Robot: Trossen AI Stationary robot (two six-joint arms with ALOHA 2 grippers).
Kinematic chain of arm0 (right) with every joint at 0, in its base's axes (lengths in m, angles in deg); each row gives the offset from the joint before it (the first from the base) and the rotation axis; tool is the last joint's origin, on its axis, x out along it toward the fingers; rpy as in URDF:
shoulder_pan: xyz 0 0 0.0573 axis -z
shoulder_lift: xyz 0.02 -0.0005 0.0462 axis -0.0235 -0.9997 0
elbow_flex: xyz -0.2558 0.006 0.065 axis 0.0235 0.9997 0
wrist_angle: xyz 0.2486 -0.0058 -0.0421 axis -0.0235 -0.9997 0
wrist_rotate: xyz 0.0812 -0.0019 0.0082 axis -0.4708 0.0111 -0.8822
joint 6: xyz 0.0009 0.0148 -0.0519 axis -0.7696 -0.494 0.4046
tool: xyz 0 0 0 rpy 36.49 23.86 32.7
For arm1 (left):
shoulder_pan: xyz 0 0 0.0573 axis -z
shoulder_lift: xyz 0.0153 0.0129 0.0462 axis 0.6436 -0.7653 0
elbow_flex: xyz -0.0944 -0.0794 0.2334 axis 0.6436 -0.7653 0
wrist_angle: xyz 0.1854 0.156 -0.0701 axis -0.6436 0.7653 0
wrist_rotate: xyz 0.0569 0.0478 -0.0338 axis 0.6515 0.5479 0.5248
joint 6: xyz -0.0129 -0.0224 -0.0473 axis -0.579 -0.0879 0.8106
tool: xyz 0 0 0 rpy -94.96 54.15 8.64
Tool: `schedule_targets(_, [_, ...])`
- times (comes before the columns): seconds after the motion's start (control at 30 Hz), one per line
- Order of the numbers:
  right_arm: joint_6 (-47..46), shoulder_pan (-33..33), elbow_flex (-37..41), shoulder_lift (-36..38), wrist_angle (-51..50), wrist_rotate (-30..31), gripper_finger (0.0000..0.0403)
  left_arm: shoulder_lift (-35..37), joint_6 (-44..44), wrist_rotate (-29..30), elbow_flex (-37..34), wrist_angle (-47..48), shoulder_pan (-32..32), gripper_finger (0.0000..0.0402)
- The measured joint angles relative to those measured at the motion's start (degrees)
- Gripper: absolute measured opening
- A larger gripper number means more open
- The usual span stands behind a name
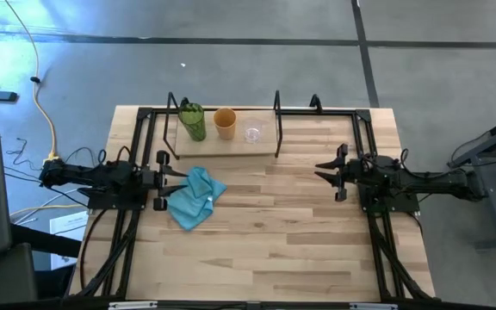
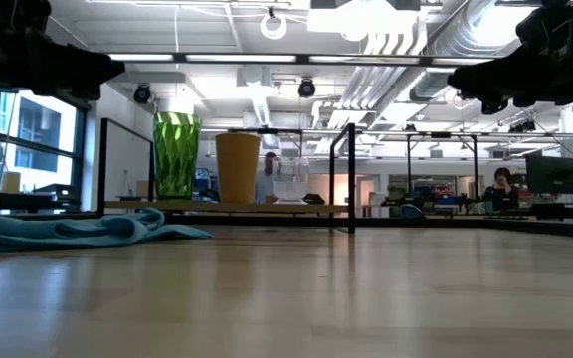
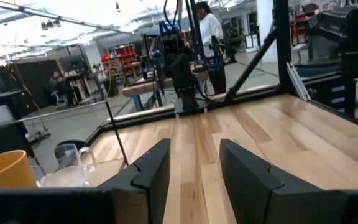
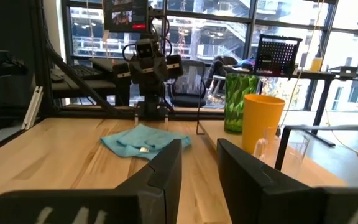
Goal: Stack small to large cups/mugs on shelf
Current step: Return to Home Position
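Three cups are standing in a row on the shelf (image 1: 222, 150): green tumbler (image 1: 192, 121), orange cup (image 1: 225, 122), and clear glass cup (image 1: 253, 132) (probably fragile and slick; best gripped at its handle). The left gripper (image 1: 179, 182) and right gripper (image 1: 321, 171) are hanging released and empty above the counter (image 1: 300, 241).

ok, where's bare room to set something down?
Bare: tabletop between the blue cloth and right gripper, plus the whole half away from the shelf. Crowded: the shelf, green tumbler, orange cup and clear cup in a row; left gripper by the cloth.
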Motion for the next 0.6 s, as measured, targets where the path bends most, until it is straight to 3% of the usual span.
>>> schedule_targets(0.3, [-2.44,-0.02,0.00,0.00,-1.45,-1.39,0.0091,0.00,-0.83,1.69,0.00,-0.32,0.00,0.0129])
schedule_targets(0.6, [-7.12,0.00,0.00,0.00,-3.96,0.76,0.0091,0.00,4.71,2.93,0.00,-0.53,0.00,0.0129])
